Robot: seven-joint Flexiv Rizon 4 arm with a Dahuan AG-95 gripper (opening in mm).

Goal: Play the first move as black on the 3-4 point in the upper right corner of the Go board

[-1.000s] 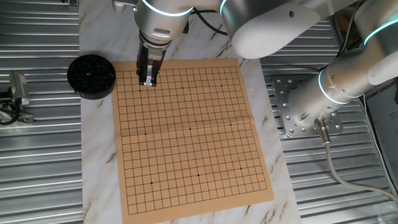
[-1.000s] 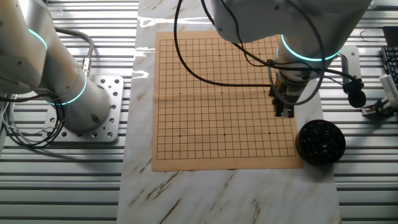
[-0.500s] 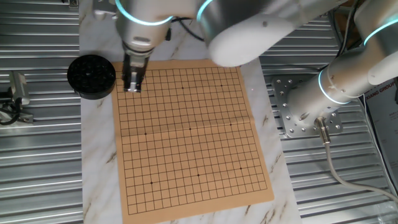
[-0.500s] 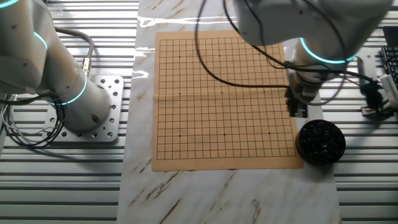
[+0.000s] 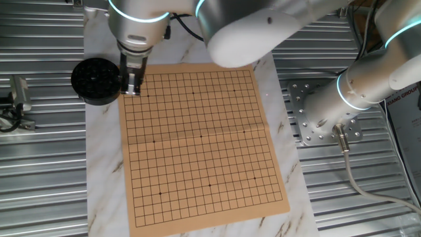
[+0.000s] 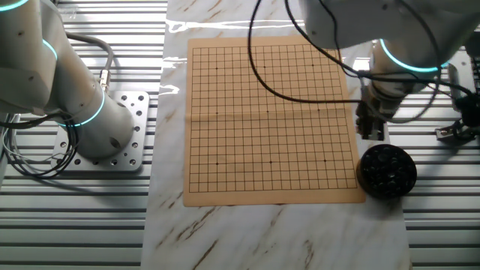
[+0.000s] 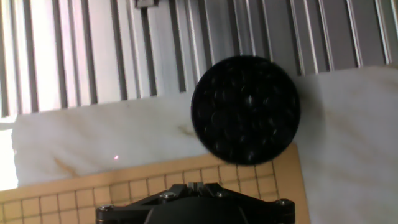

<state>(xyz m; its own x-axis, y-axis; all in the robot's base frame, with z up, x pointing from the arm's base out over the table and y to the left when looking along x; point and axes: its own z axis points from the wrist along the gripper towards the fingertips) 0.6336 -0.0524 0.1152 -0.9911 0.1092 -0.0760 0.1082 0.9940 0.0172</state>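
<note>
One large flat square tan wooden Go board point(image 5: 200, 141) with fine black grid lines, a few small black star dots and a faint crease across its middle, lying flat on the white marbled worktop point(image 5: 100, 171); no stone shows on it in either fixed view. One round black ribbed bowl point(image 5: 96, 80), standing just beside one corner of the board, its rim about touching the board edge; in the hand view its inside point(image 7: 245, 109) looks full of dark glossy stones, too many and too blurred to count. One white robot arm carrying one dark two-finger pincer point(image 5: 132, 84), hanging over the edge of the board next to the bowl, between bowl and grid; in the other fixed view it point(image 6: 370, 127) sits just above the bowl. Fingers look close together and the pincer is closed, but whether it holds anything, I cannot tell. One bolted arm base point(image 5: 319, 118) on the ribbed metal deck, well apart from the board on the side away from the bowl. Handling, as a judgement: a Go stone would be small, hard, smooth and light, apt to slip or skitter; best pinched across its thin rim from straight above, taking one lying clear near the top of the heap. The board itself seems stiff and need not be moved.
</note>
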